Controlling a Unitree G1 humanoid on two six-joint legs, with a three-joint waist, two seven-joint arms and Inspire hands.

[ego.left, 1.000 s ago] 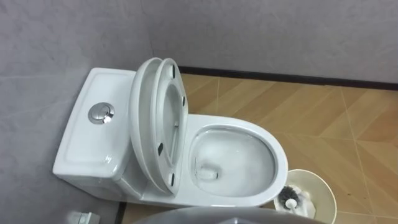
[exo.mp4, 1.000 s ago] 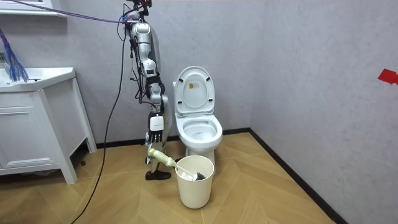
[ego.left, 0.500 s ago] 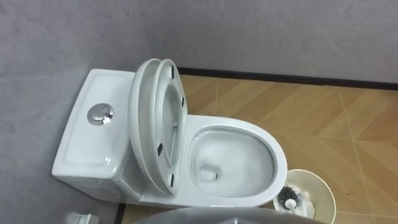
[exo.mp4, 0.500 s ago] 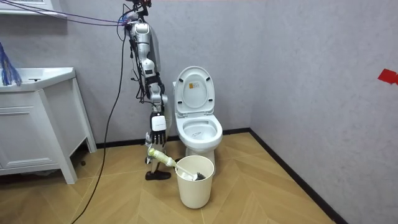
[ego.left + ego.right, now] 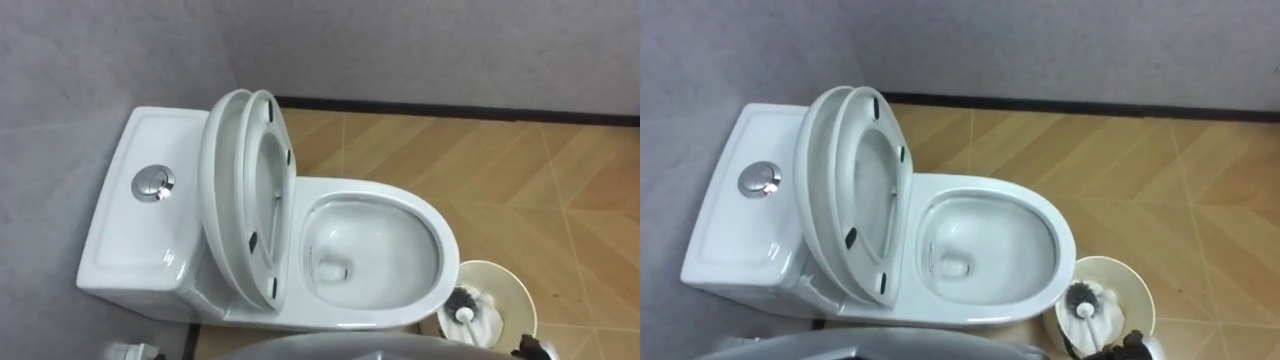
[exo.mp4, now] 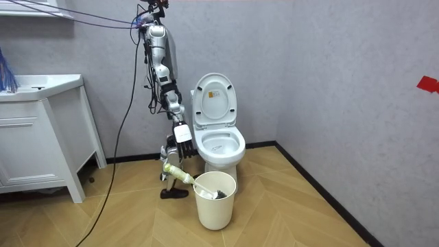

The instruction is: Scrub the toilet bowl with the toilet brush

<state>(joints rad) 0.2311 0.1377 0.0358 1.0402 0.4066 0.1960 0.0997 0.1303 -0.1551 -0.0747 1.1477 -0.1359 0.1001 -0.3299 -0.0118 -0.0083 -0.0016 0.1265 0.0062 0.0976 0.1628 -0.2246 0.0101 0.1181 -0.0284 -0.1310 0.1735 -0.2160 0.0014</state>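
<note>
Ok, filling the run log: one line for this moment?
toilet lid: up | brush: in bucket | right hand: beside toilet

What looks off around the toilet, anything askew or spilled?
Only the toilet brush: it leans askew in the white bucket by the toilet, handle poking out over the rim rather than standing upright. Lid and seat are up; no spill or damage visible.

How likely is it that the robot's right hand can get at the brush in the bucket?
Probably yes. The right hand hangs above the brush, whose handle leans out of the bucket towards the robot beside the toilet. Nothing lies between them; the hand would only need to come down.
</note>
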